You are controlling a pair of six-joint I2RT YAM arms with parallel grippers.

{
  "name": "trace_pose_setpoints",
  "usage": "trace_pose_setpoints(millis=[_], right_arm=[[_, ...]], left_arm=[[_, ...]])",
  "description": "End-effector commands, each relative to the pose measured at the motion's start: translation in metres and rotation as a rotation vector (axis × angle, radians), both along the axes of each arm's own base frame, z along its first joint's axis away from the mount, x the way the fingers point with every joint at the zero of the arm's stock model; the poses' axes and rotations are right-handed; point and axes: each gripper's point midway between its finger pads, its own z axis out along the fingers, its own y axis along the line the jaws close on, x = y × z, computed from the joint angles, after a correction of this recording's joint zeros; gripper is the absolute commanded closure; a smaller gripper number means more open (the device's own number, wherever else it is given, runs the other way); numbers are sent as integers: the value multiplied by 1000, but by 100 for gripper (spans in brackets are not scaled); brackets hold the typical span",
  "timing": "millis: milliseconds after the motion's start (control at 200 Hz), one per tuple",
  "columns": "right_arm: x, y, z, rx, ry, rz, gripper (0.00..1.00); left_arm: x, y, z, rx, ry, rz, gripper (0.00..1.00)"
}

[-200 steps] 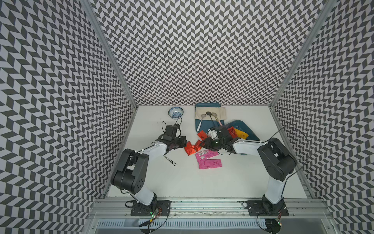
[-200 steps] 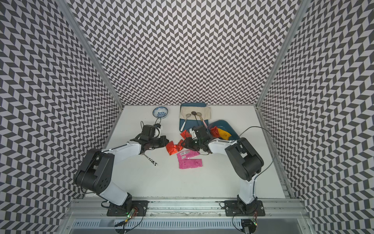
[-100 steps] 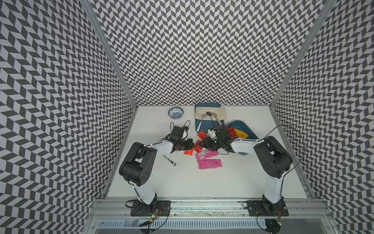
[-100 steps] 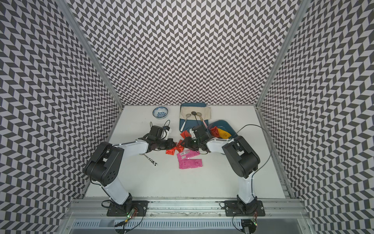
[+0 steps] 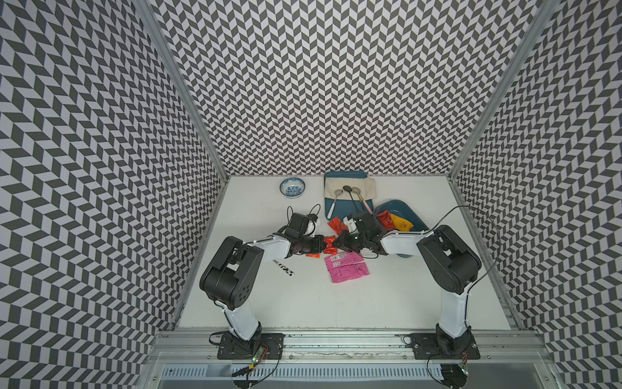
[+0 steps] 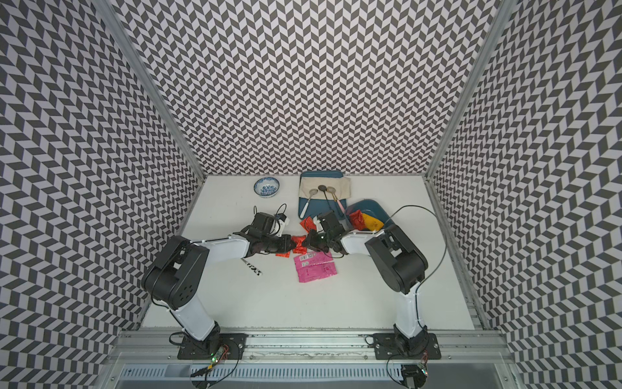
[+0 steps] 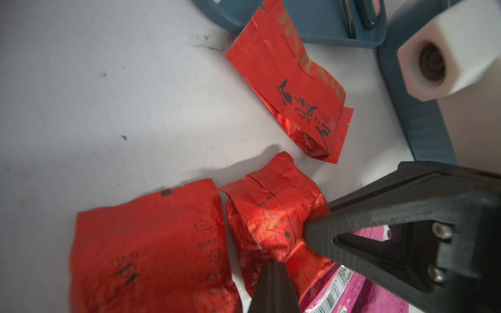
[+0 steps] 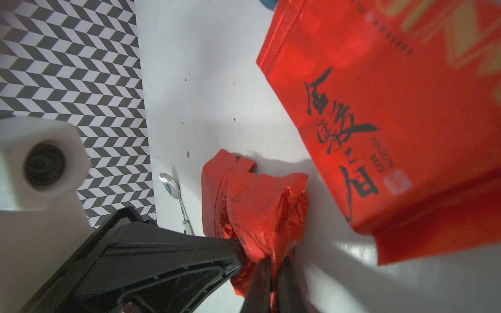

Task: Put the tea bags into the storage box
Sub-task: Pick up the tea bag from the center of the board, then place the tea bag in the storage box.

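Both grippers meet mid-table on 1 crumpled red tea bag [image 5: 330, 245]. The left gripper [image 7: 272, 268] is pinched tight on its left end, and the right gripper [image 8: 273, 273] is clamped on its right end. 2 pink tea bags [image 5: 346, 267] lie just nearer. The storage box [image 5: 412, 215], farther right, holds 1 red sachet [image 5: 383, 218] and 1 yellow sachet [image 5: 402, 223].

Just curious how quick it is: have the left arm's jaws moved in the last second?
Yes. In a top view the left gripper, shut on a red tea bag, has slid closer to the pink tea bags.
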Motion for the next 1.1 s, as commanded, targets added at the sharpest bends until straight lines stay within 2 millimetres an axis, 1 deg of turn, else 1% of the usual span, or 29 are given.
trace_pose_setpoints(millis=[0,75,180,260,320,365,431,521,636,691,761,831,866,906,936,1091], right_arm=[[7,2,15,-18,-57,3,100],[10,0,26,-33,-89,13,100],[16,-7,50,-66,-158,19,100],[24,-20,71,-99,-217,9,100],[31,-33,87,-121,-258,-11,100],[37,-46,98,-132,-280,-27,100],[47,-68,111,-142,-296,-58,100],[63,-107,126,-161,-316,-115,100],[86,-165,142,-239,-372,-212,100],[95,-194,142,-294,-384,-261,100],[103,-228,138,-361,-385,-298,100],[106,-258,124,-443,-356,-330,100],[107,-268,117,-477,-344,-335,100],[107,-274,109,-507,-336,-330,100],[107,-274,104,-519,-335,-313,100],[108,-259,84,-469,-343,-227,97]], left_arm=[[2,3,7,6,-29,13,100],[9,8,30,-15,-65,59,100],[19,19,68,-20,-131,111,100],[22,27,93,-21,-188,142,100],[21,32,104,-17,-218,160,100],[19,35,107,-14,-225,169,100],[15,39,105,-8,-221,174,100],[8,42,94,3,-196,178,100],[-2,45,80,11,-163,177,100],[-5,46,75,15,-154,176,100],[-8,47,72,18,-146,175,100],[-10,48,69,21,-139,175,100],[-10,48,69,20,-138,176,100],[-10,48,68,21,-135,177,100],[-10,48,68,20,-135,178,100],[-8,47,69,15,-131,179,100]])
